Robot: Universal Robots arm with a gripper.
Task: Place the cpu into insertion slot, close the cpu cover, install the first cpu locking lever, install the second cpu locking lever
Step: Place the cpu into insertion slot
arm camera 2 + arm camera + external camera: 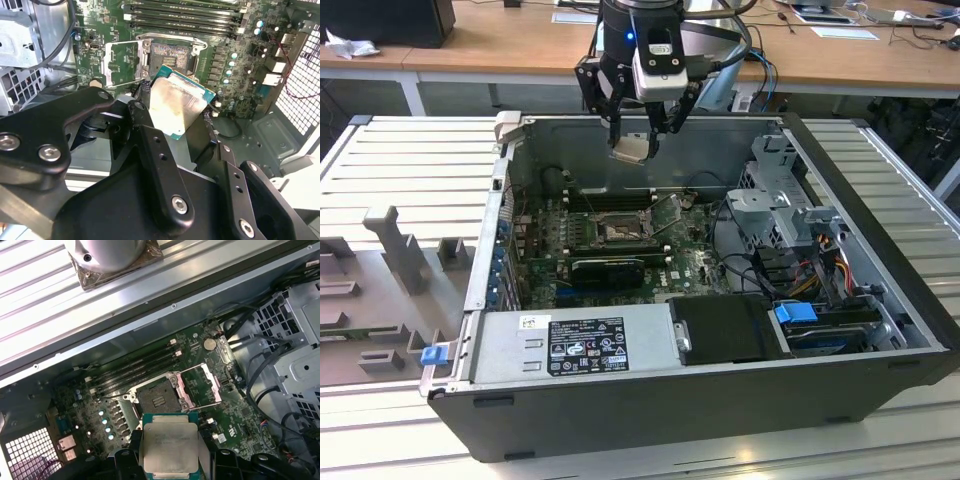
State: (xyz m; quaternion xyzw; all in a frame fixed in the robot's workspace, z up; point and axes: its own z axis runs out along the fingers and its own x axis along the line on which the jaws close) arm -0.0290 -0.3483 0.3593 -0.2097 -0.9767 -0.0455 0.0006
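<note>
An open computer case (pixel 700 400) lies on a ribbed metal table (pixel 410 150). Above it hangs the gripper (pixel 640 138), its 2 jaws pinching the cpu (pixel 631 149) by opposite edges, in the air over the green motherboard (pixel 692 265). In the first wrist view, the insertion slot (pixel 156 399) sits bare below the chip, with the cpu cover (pixel 202 385) swung open just beside it.

Arm points straight down; pincer (pixel 634 138) spread wide around the cpu.
</note>
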